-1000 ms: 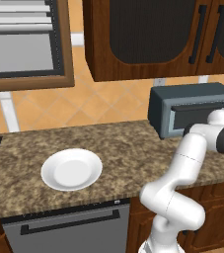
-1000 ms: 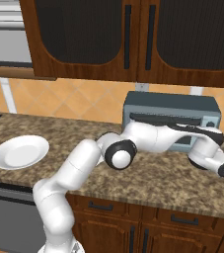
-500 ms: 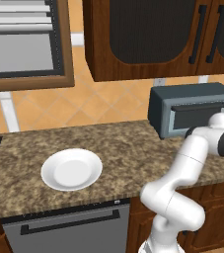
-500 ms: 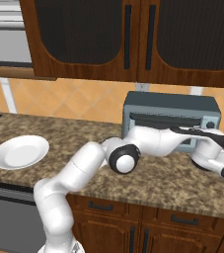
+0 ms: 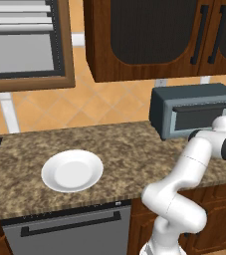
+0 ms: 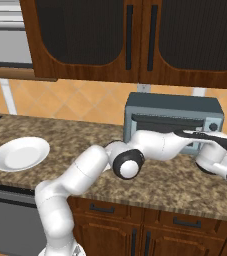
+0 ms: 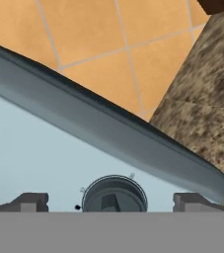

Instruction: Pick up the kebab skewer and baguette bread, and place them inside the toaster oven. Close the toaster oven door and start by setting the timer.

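The toaster oven [image 5: 194,114] [image 6: 172,117] stands at the back of the counter, and its dark glass door [image 6: 166,126] is up and shut. My gripper [image 7: 111,202] [image 6: 211,136] is at the oven's right end, facing the pale control panel [image 7: 44,163]. It is open, with one fingertip on each side of a round dark timer knob [image 7: 114,195] and gaps between the pads and the knob. A second dial sits at the hand view's left edge. The kebab skewer and the baguette bread are out of view.
An empty white plate [image 5: 72,171] [image 6: 20,153] lies on the granite counter [image 5: 129,147] to the left. Dark wooden cabinets [image 6: 130,35] hang above the oven. A window [image 5: 20,45] is at the upper left, and a dishwasher front [image 5: 69,231] sits below the counter.
My forearm and hand have shifted slightly rightward along the oven front toward its control panel. The oven and plate have not moved.
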You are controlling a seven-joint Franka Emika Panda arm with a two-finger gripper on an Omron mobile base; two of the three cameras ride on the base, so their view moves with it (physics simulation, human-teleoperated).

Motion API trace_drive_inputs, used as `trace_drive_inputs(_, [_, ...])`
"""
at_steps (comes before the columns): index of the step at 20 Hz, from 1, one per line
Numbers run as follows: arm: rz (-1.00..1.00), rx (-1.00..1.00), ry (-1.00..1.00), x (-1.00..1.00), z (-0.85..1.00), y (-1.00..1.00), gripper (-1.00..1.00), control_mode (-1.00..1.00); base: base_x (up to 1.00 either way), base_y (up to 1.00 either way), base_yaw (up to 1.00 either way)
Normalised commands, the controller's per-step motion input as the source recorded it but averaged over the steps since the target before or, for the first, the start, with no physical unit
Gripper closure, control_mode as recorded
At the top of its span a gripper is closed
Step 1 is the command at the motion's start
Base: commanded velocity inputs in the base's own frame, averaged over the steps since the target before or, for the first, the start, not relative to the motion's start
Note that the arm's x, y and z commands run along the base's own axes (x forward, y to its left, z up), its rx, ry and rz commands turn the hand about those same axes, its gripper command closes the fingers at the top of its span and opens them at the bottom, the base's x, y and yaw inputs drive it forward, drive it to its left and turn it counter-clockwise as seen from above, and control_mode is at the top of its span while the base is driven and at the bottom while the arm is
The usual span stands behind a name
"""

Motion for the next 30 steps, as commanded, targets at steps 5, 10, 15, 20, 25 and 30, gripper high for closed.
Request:
trace_drive_inputs(5, [0.0, -0.01, 0.0, 0.21, -0.14, 0.0, -1.0, -1.0, 0.0, 0.0, 0.0])
trace_drive_inputs(10, [0.0, -0.02, 0.0, 0.35, -0.12, 0.01, -1.0, -1.0, 0.0, 0.0, 0.0])
trace_drive_inputs(15, [0.0, -0.01, 0.0, 0.4, -0.12, 0.06, 1.0, -1.0, 0.0, 0.0, 0.0])
trace_drive_inputs(20, [0.0, 0.0, 0.0, 0.35, -0.01, 0.19, 1.0, -1.0, 0.0, 0.0, 0.0])
trace_drive_inputs(25, [0.0, 0.0, 0.0, 0.19, 0.0, 0.21, 1.0, -1.0, 0.0, 0.0, 0.0])
trace_drive_inputs(30, [0.0, 0.0, 0.0, 0.16, 0.0, 0.21, 1.0, -1.0, 0.0, 0.0, 0.0])
